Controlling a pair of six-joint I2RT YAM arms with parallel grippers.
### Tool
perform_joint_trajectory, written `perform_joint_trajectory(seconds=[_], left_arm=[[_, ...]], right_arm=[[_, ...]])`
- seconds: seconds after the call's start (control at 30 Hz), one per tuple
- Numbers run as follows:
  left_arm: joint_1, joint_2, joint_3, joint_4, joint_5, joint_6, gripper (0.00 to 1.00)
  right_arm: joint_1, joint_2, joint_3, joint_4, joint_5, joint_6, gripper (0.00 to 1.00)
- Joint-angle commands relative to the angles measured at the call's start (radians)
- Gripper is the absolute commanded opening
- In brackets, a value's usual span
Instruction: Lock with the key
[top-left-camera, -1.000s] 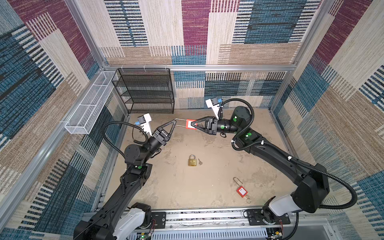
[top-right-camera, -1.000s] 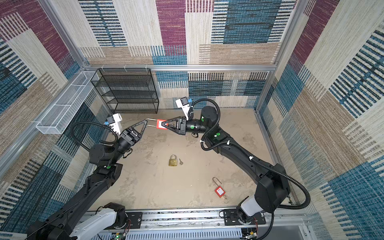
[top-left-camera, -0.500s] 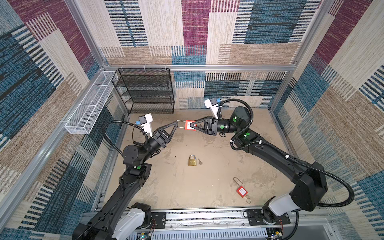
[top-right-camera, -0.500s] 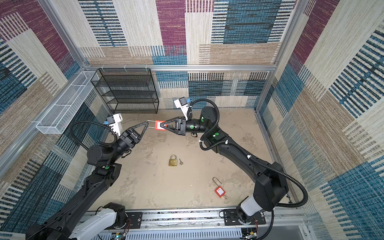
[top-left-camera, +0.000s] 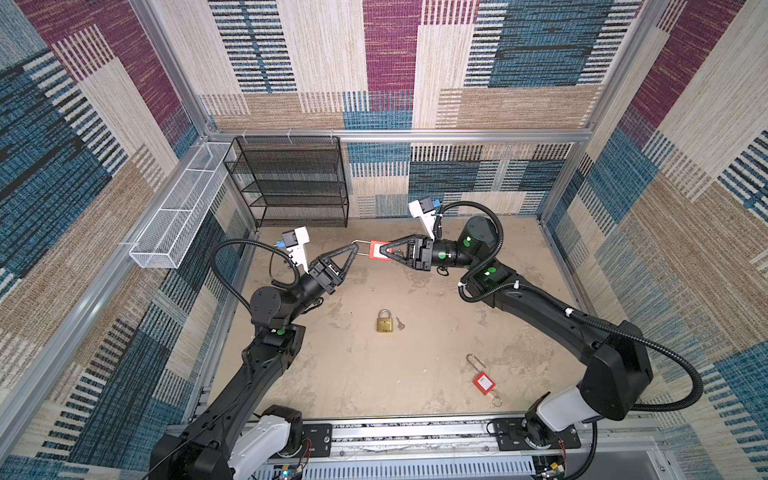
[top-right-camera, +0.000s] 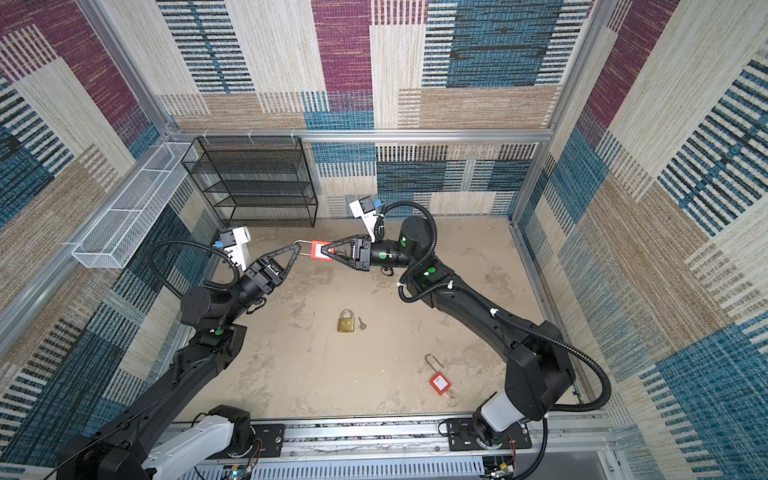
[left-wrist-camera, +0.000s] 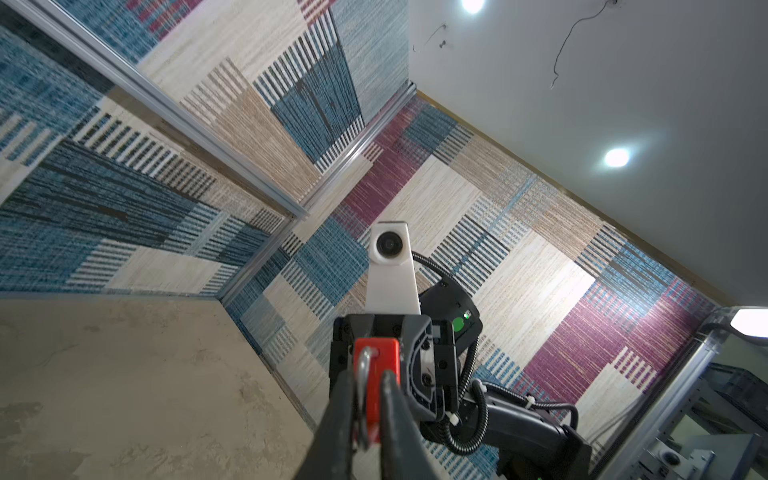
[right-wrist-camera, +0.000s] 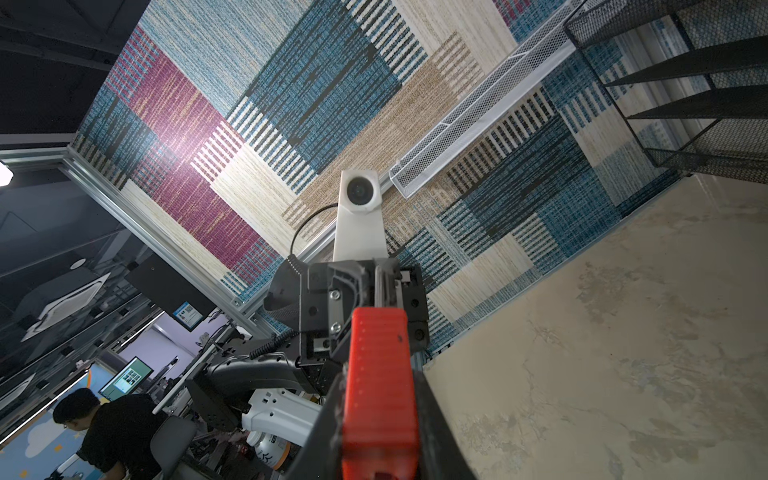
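Observation:
A red padlock (top-left-camera: 376, 250) hangs in the air over the back of the floor, with my right gripper (top-left-camera: 382, 252) shut on its body (right-wrist-camera: 380, 374). Its steel shackle (left-wrist-camera: 364, 399) points toward my left gripper (top-left-camera: 354, 248). The left fingers (left-wrist-camera: 388, 399) stand narrowly apart on either side of the shackle, with a gap on one side. A small grey key (top-left-camera: 400, 323) lies on the floor beside a brass padlock (top-left-camera: 385, 322), far from both grippers. Both top views show the same layout, with the red padlock (top-right-camera: 318, 251) between the two grippers.
A second red padlock (top-left-camera: 483, 382) with a long shackle and a key ring lies at the front right of the floor. A black wire shelf (top-left-camera: 291, 183) stands at the back left. A white mesh basket (top-left-camera: 178, 216) hangs on the left wall.
My left gripper has loosened from shut to slightly open around the shackle. Both arms and the red padlock have hardly moved.

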Motion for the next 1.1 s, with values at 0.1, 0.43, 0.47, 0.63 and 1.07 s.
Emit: perform_joint_trajectory(seconds=[0.1, 0.43, 0.47, 0.63, 1.07], left_arm=[[-0.003, -0.038, 0.022, -0.077, 0.020, 0.063, 0.43], [-0.041, 0.000, 0.002, -0.015, -0.012, 0.051, 0.51], [-0.042, 0.005, 0.005, -0.014, -0.013, 0.050, 0.51], [-0.046, 0.008, 0.018, -0.013, -0.013, 0.047, 0.51], [-0.059, 0.024, 0.023, 0.020, -0.013, 0.028, 0.35]], right_arm=[[-0.009, -0.019, -0.015, 0.003, 0.036, -0.001, 0.03], [0.010, -0.015, -0.065, 0.135, 0.106, 0.069, 0.03], [0.013, -0.017, -0.074, 0.157, 0.120, 0.081, 0.03], [0.034, -0.007, -0.082, 0.195, 0.147, 0.098, 0.03], [0.068, 0.034, -0.062, 0.250, 0.167, 0.118, 0.05]])
